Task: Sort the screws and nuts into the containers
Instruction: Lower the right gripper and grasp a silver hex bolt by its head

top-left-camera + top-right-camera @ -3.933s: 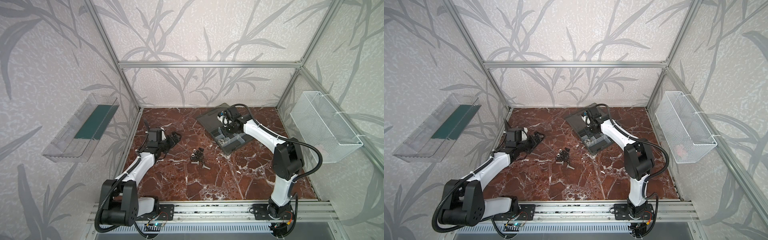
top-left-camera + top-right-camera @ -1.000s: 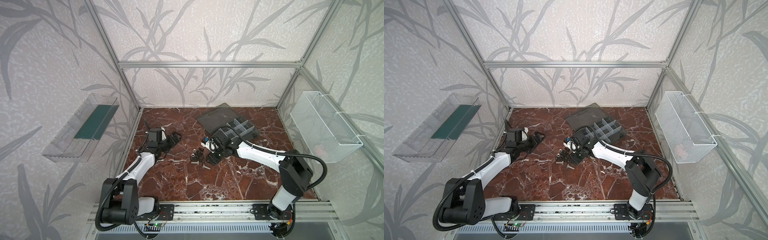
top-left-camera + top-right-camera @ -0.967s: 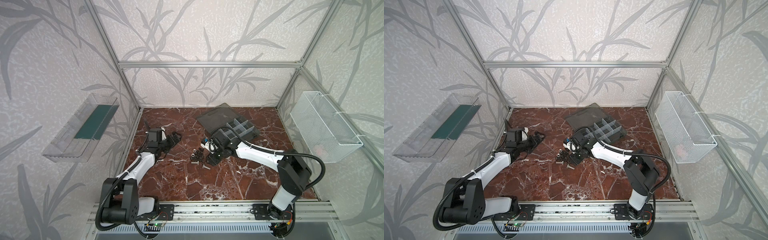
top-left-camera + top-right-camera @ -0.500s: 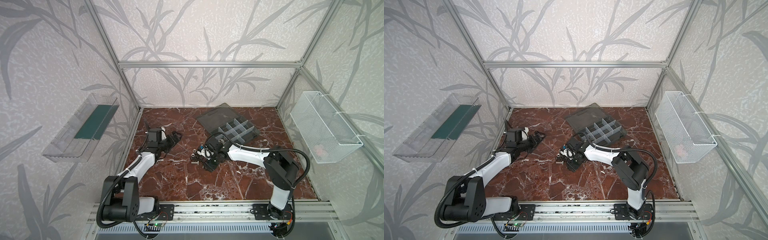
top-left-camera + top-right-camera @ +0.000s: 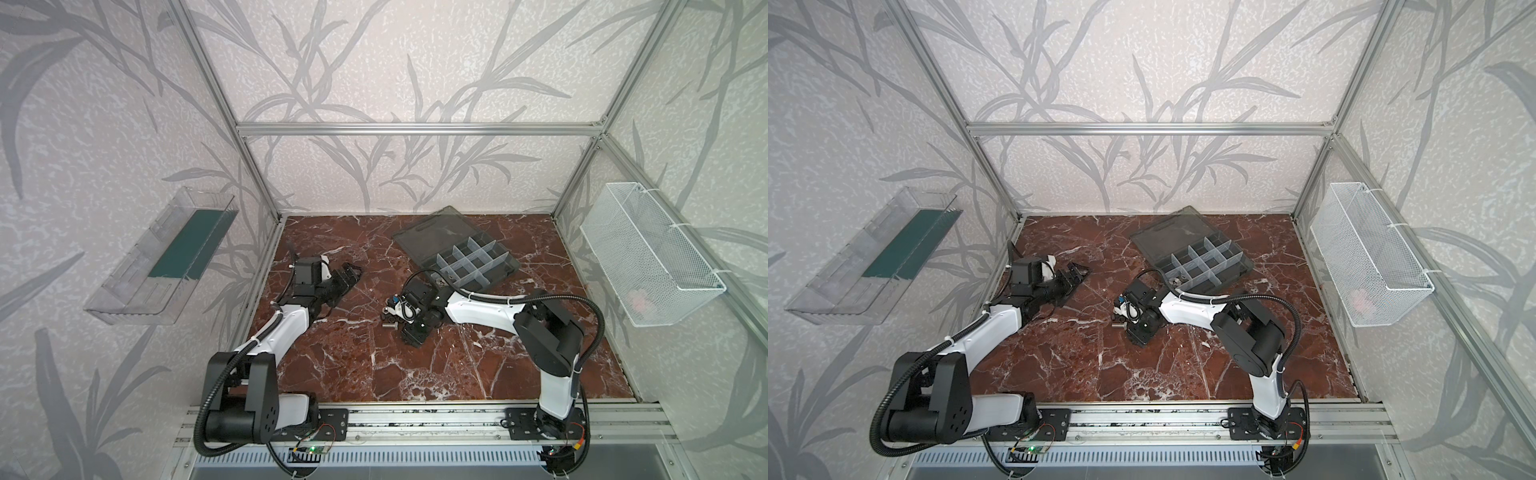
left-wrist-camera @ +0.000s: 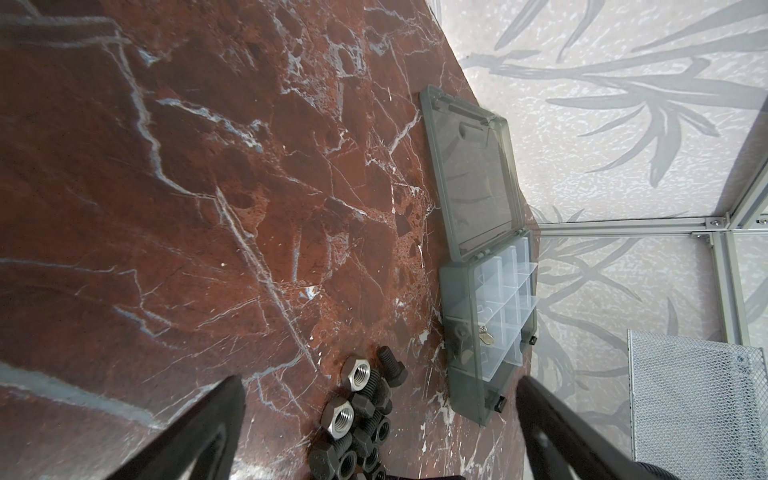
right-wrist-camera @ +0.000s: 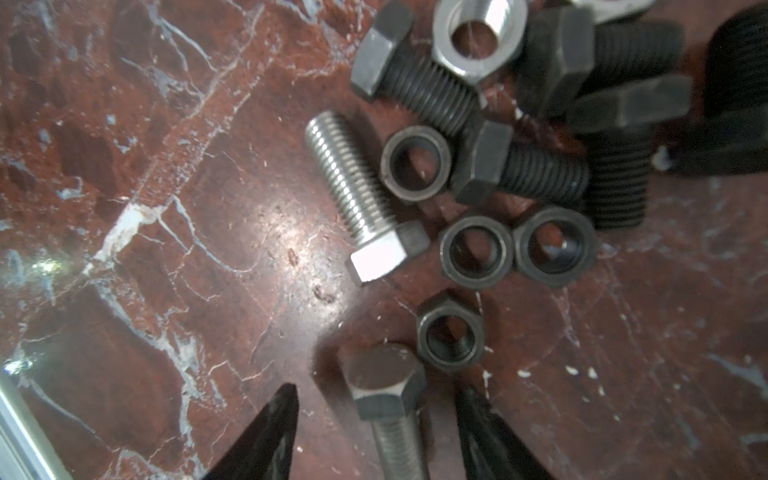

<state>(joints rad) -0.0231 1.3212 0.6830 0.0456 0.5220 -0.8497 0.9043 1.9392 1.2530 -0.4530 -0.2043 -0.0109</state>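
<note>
While my right fingers (image 7: 266,440) stand half apart above the pile (image 6: 361,419), one silver screw (image 7: 386,399) lies between them.
Neither finger touches it; bare worktop (image 7: 166,249) shows on both sides of its head. Just beyond lie the nuts (image 7: 473,249), dark rings flat on the marble, and the other screws (image 7: 419,99), mostly black, heaped close together. My left fingers (image 6: 199,428) are spread wide and hold nothing, low over the worktop, well apart from the pile. The containers (image 5: 469,259) are in the grey organiser box (image 5: 511,266) behind the pile, its lid (image 5: 436,232) lying flat and open; one near compartment holds a few small metal pieces (image 5: 1177,275), too small to name.
</note>
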